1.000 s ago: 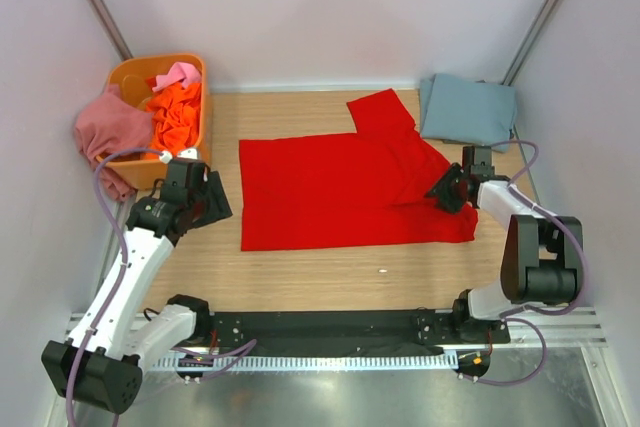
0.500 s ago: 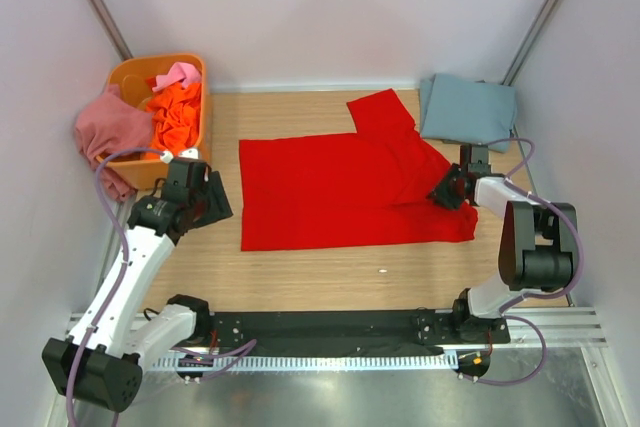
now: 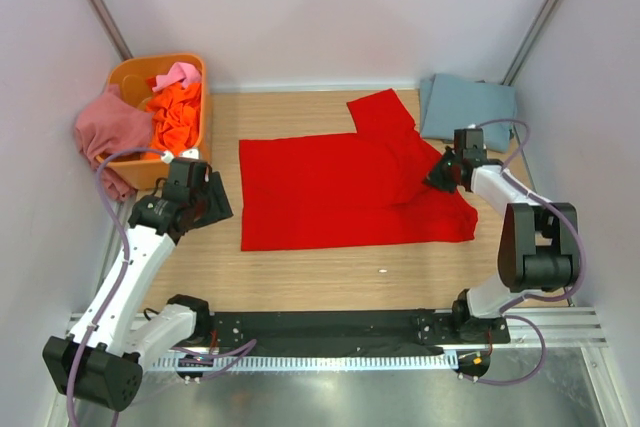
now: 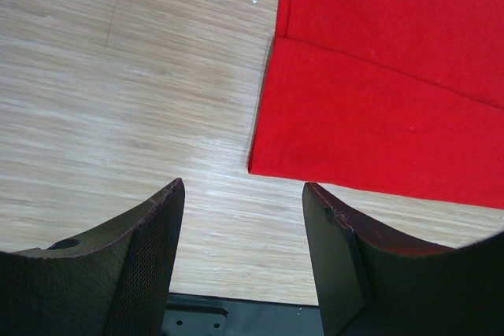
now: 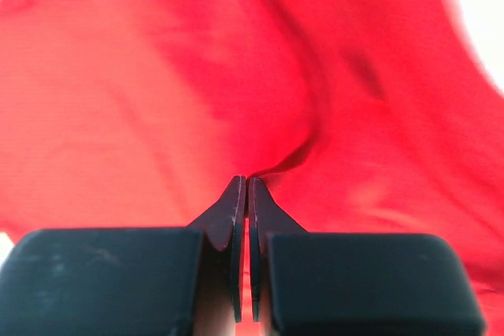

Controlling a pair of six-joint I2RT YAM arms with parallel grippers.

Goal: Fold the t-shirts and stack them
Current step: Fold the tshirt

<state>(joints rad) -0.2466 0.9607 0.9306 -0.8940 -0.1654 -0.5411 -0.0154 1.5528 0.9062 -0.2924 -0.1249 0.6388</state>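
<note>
Spread flat over the middle of the desk (image 3: 330, 272): a red t-shirt (image 3: 330, 192), one sleeve reaching toward the far edge, the right side rumpled and drawn up. Pinched at that rumpled right side by the right fingers (image 5: 239, 212), pressed tight together, red cloth puckering into a fold at their tips.

Tucked into the far right corner: a folded grey-blue t-shirt (image 3: 465, 112), just beside the right arm's wrist and close to the red sleeve's tip.

In the far left corner, an orange tub (image 3: 204, 117) with a crumpled orange t-shirt (image 3: 178, 112) inside and a pink t-shirt (image 3: 180, 74) on top toward the far side. Draped over the tub's left rim and hanging outside it: a dusty rose t-shirt (image 3: 108, 132).

Left fingers (image 3: 212, 199) set wide apart, gripping nothing, poised over bare wood just left of the red t-shirt's near left corner, between that corner and the tub.

A small pale speck (image 3: 383, 271) on the wood, near the shirt's hem on the near side. Along the near edge, a black rail (image 3: 320, 332) carrying both arm bases.
</note>
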